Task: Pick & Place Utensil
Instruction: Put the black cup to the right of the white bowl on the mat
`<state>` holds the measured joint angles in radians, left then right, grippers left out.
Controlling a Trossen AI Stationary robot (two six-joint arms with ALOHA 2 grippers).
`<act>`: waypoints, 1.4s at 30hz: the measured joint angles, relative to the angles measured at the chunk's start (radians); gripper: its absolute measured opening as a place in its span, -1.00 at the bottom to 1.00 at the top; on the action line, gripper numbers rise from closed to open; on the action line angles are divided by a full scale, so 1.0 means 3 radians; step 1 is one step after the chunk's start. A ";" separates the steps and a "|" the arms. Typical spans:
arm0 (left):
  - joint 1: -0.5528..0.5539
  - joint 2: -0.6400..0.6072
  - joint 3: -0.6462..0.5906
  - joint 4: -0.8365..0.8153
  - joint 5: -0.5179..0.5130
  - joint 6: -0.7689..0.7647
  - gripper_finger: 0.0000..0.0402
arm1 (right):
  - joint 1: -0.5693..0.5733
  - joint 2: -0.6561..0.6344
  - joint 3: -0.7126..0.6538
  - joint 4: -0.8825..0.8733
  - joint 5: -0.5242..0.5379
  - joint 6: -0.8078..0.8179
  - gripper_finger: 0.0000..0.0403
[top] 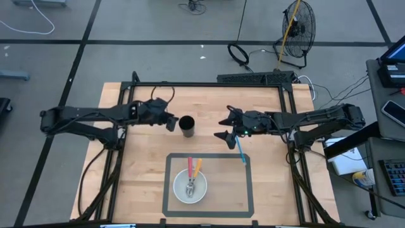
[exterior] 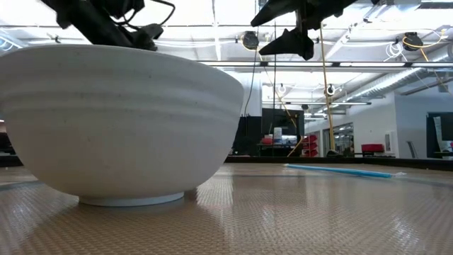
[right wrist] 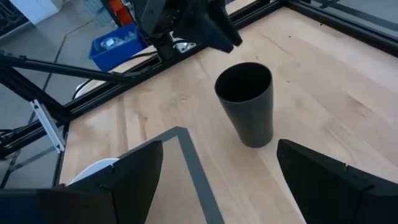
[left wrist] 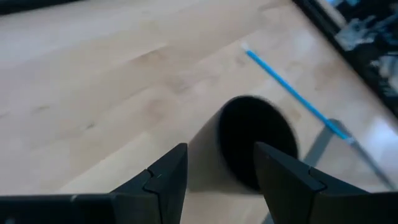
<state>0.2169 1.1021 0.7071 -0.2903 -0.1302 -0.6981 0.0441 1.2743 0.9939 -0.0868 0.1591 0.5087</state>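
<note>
A black cup stands upright on its base on the wooden table. My left gripper hovers open just left of the cup, above its rim, touching nothing. On the cup's right, my right gripper is open and raised, with nothing between its fingers. A thin blue utensil lies flat on the table under the right gripper. A white bowl holds a red-handled utensil and an orange-handled one, whose handles lean on its far rim.
A grey tape rectangle frames the bowl near the table's front edge. A black frame rail runs round the tabletop. In the low view the bowl fills the left half, with the blue utensil farther back to its right.
</note>
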 joint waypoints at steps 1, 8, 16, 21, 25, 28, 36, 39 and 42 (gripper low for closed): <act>0.0032 0.0055 0.0001 0.0089 0.0089 0.0022 -0.06 | -0.0001 0.0000 0.0000 0.0000 0.0008 -0.0002 0.55; 0.0106 0.0358 0.0003 0.0190 0.0346 0.0078 -0.06 | 0.0000 0.0000 0.0000 -0.0010 0.0078 -0.0010 0.55; 0.0106 0.0408 0.0003 0.0199 0.0351 0.0117 -0.10 | 0.0000 0.0000 0.0000 -0.0079 0.0079 -0.0013 0.55; 0.0106 0.0408 0.0003 0.0200 0.0352 0.0119 -0.33 | 0.0000 0.0000 -0.0001 -0.0075 0.0079 -0.0027 0.55; 0.0106 0.0408 0.0003 0.0210 0.0379 0.0154 -0.59 | -0.0004 -0.0001 -0.0102 0.0041 0.0079 -0.0005 0.55; 0.0106 0.0408 0.0003 0.0218 0.0417 0.0167 -0.75 | -0.0004 0.0000 -0.0172 0.0048 0.0078 0.0056 0.55; 0.0106 0.0408 0.0003 0.0290 0.0434 0.0241 -0.96 | -0.0004 -0.0001 -0.0311 0.0051 0.0077 0.0198 0.55; 0.0106 0.0408 0.0003 0.0315 0.0428 0.0240 -0.92 | 0.0010 -0.0001 -0.0314 0.0052 0.0078 0.0196 0.55; 0.0106 0.0408 0.0003 0.0375 0.0421 0.0242 -0.96 | 0.0011 -0.0001 -0.0314 0.0052 0.0077 0.0192 0.55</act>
<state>0.2485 1.2243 0.7078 -0.1778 -0.0038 -0.6256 0.0475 1.2739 0.8997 -0.0711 0.1822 0.5663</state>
